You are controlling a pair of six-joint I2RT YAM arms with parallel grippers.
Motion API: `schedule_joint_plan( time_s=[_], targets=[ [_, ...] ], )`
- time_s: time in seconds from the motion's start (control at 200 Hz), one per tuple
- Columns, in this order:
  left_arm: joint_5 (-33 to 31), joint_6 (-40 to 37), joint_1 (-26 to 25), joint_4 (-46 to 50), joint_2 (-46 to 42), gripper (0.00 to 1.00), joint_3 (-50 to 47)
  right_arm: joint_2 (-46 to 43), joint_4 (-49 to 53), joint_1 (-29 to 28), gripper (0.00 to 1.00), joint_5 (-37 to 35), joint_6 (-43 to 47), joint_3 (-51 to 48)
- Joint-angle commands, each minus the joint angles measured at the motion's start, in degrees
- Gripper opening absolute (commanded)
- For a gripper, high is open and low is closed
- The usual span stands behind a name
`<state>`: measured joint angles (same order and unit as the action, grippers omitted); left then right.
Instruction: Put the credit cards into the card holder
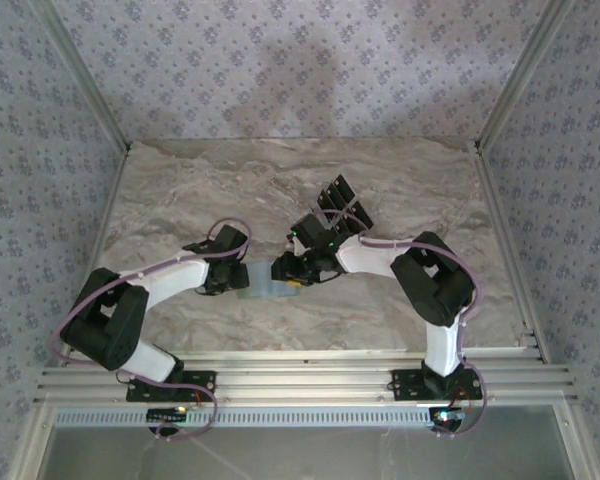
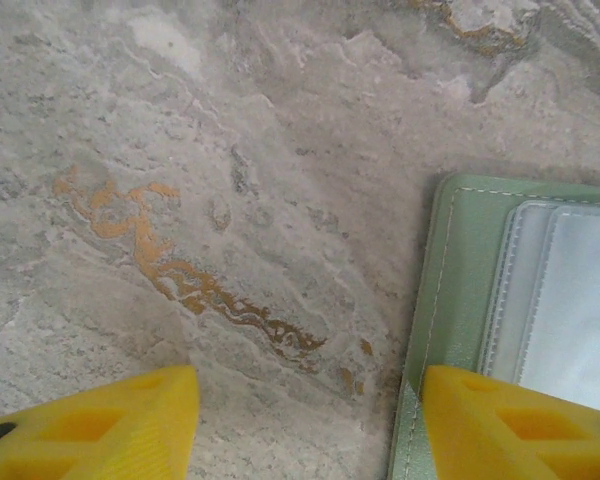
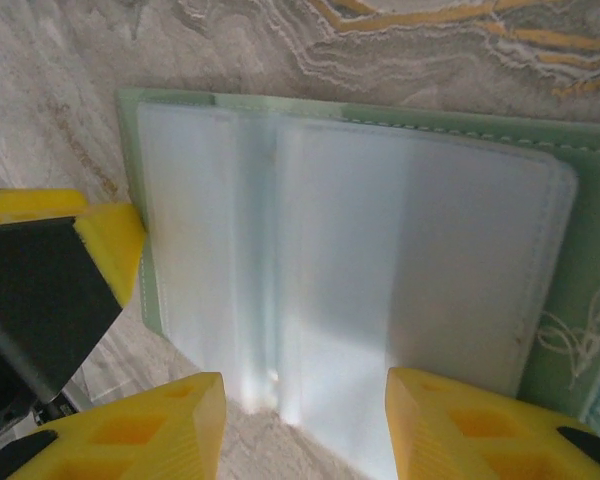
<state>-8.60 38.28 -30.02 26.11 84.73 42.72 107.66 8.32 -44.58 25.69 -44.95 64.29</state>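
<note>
On marble table (image 1: 380,190), card holder (image 3: 380,280) open; left fingers (image 2: 510,425) straddle its edge.

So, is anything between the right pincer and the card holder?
Nothing visible does. The right pincer is open right over the card holder, which lies open on the table. The left pincer is at one edge of it, off to the side.

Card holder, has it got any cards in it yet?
Not yet. Done: the card holder lies open on the table, its clear sleeves looking empty. In hand: the left tool, open, has one finger at the holder's green edge; the right tool, open, hovers over the sleeves; neither holds a card. Left: every card, perhaps the dark pieces behind the right arm.
</note>
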Motion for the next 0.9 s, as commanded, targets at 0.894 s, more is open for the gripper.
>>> schedule_joint_plan(
  time_s=[0.894],
  targets=[
    [6.45,-2.30,5.06,2.68,-12.49,0.79,5.06,5.23,45.59,7.05,0.36,-44.15,33.56,30.44]
  ],
)
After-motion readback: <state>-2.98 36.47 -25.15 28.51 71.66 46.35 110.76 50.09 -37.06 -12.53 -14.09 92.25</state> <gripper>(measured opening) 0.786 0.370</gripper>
